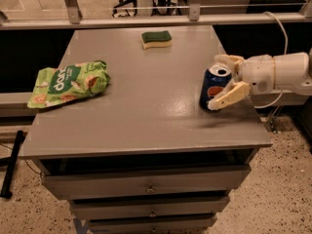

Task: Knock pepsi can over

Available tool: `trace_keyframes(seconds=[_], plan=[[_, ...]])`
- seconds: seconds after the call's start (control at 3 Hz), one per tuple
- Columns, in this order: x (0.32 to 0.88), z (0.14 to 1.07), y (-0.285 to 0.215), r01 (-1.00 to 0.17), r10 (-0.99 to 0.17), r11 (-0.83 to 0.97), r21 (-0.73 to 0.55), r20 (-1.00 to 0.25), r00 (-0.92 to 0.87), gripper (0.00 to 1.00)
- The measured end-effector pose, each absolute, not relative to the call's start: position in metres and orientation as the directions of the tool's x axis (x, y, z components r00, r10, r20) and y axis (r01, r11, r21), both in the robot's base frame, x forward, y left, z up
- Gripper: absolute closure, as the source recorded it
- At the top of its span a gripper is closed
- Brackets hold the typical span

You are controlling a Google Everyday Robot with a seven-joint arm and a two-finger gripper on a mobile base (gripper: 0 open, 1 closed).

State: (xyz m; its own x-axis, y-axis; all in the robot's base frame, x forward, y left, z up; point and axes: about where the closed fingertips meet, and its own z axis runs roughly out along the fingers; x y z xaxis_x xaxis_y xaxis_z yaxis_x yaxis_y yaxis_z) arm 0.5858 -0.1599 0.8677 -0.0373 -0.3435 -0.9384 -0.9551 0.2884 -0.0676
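The pepsi can (213, 87), dark blue with a silver top, stands on the right part of the grey table (146, 96), near its right edge. It looks upright, perhaps leaning very slightly. My gripper (214, 82) comes in from the right on a white arm. It is open, with one cream finger (227, 59) behind the can's top and the other finger (229, 96) in front of its lower side. The fingers are at the can; I cannot tell whether they touch it.
A green snack bag (68, 83) lies at the table's left. A green and yellow sponge (156, 38) sits at the back middle. Drawers (146, 186) are below the top. A rail (146, 19) runs behind the table. A cable (280, 28) hangs by the arm.
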Motion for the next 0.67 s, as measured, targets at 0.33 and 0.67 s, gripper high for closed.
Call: trace_keyframes(seconds=[0.33,0.67], plan=[[0.608,0.874,-0.145,-0.958,-0.304,0.270,-0.096,-0.953,0.010,0.00],[0.631,0.895,-0.130,-0.958,-0.287,0.257,-0.130,-0.957,0.052,0.00]])
